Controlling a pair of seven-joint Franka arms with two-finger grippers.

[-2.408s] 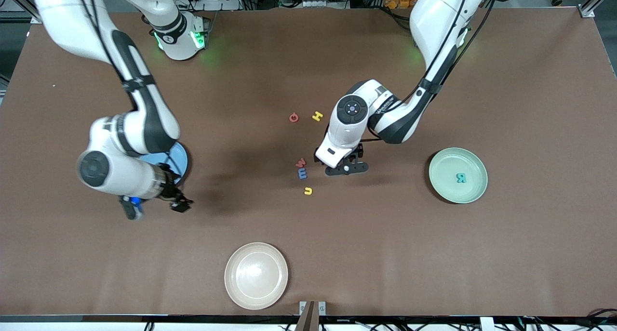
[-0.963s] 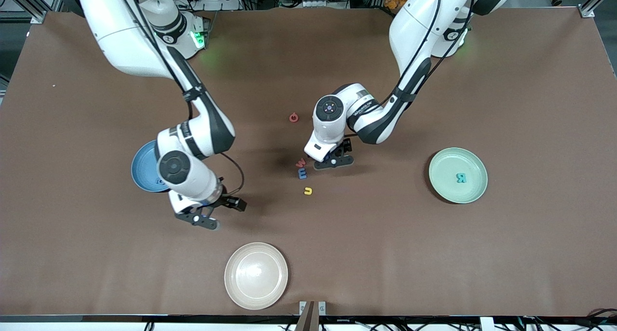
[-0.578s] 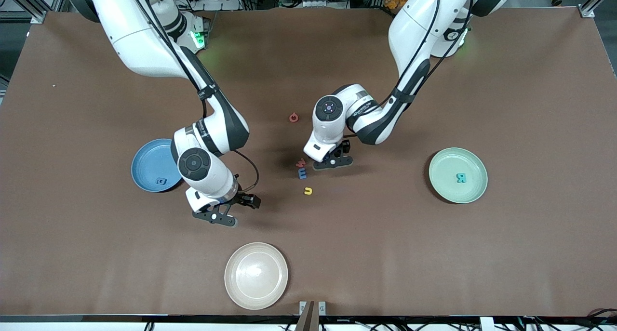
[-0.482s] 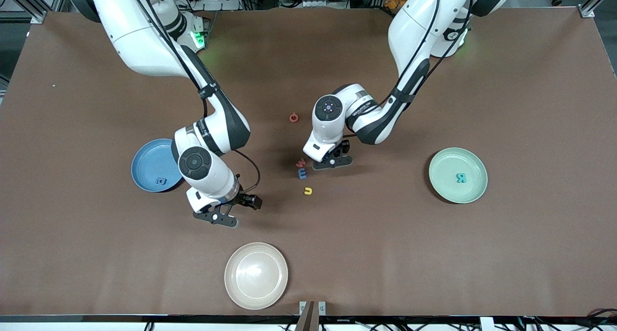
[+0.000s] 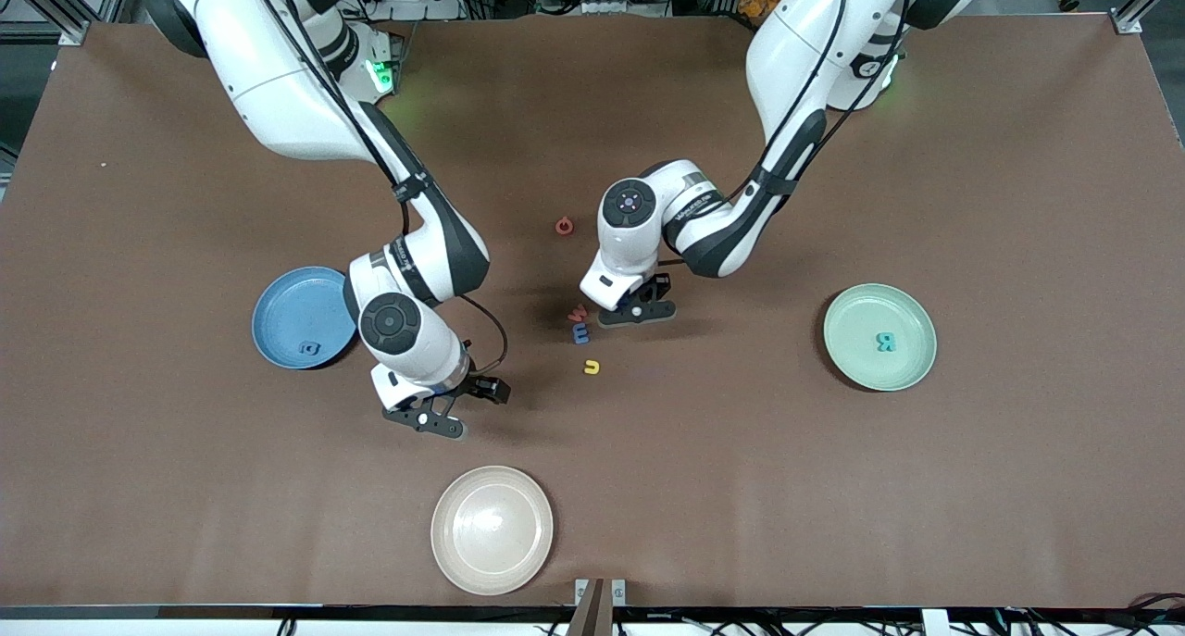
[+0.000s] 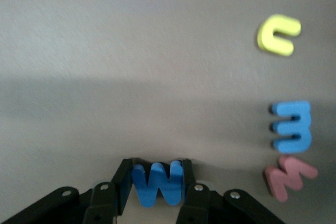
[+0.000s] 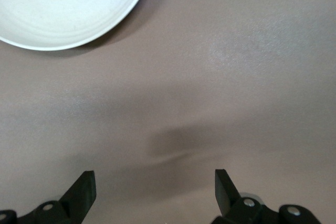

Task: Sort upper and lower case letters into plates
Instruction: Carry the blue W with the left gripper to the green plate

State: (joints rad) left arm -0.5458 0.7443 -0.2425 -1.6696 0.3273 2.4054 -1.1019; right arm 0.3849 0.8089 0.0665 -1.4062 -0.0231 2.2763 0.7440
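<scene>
The left pincer [image 6: 156, 195] is pinching a blue W [image 6: 156, 183] down at the table [image 5: 833, 488] beside the red, blue and yellow letters, while the right pincer [image 7: 155, 192] is hanging wide open, empty, near the cream plate [image 7: 68, 9].

Letter R [image 5: 885, 342] in plate [image 5: 847, 355] toward left arm's end; another letter [image 5: 308, 349] in plate [image 5: 278, 312] toward right arm's end.

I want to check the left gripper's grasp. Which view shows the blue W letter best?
The left wrist view: the blue W sits pinched between the left gripper fingers. In the front view the arm hides it. The right wrist view doesn't show it.
</scene>
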